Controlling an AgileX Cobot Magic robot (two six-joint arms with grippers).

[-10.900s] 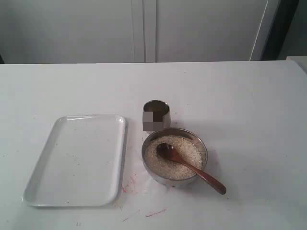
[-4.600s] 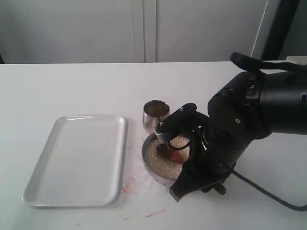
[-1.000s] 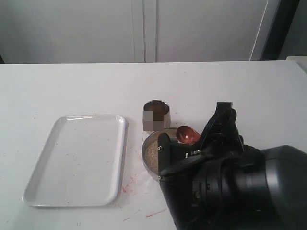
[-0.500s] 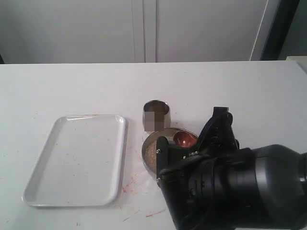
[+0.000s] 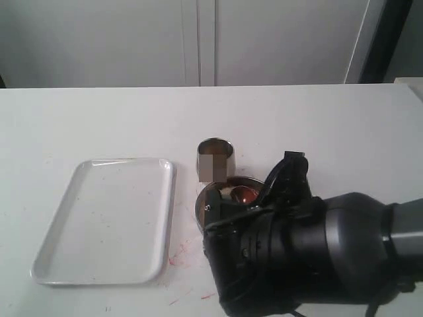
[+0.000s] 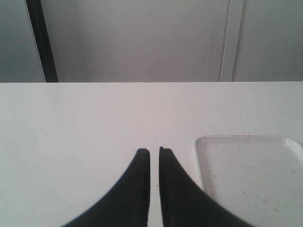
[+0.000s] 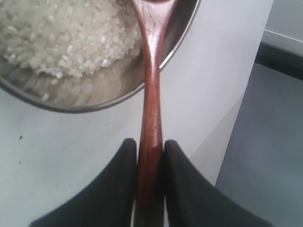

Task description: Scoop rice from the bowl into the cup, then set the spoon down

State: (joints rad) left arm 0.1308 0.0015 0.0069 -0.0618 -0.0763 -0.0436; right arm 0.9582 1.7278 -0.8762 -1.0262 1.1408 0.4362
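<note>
In the right wrist view my right gripper is shut on the slim handle of the dark reddish-brown wooden spoon. The spoon's scoop end reaches over the rim of the steel bowl, which holds off-white rice. From the exterior view the spoon's scoop sits low over the bowl, most of which my right arm hides. The small steel cup stands just behind the bowl. My left gripper hovers slightly open over bare table, nothing between its fingers.
A white rectangular tray lies left of the bowl, and its corner shows beside the left gripper. Red marks stain the table in front of the bowl. A pale wall backs the table.
Over the last second the spoon's scoop has dropped from above the bowl's far rim down into the bowl, and the right arm has shifted left, covering more of the bowl.
</note>
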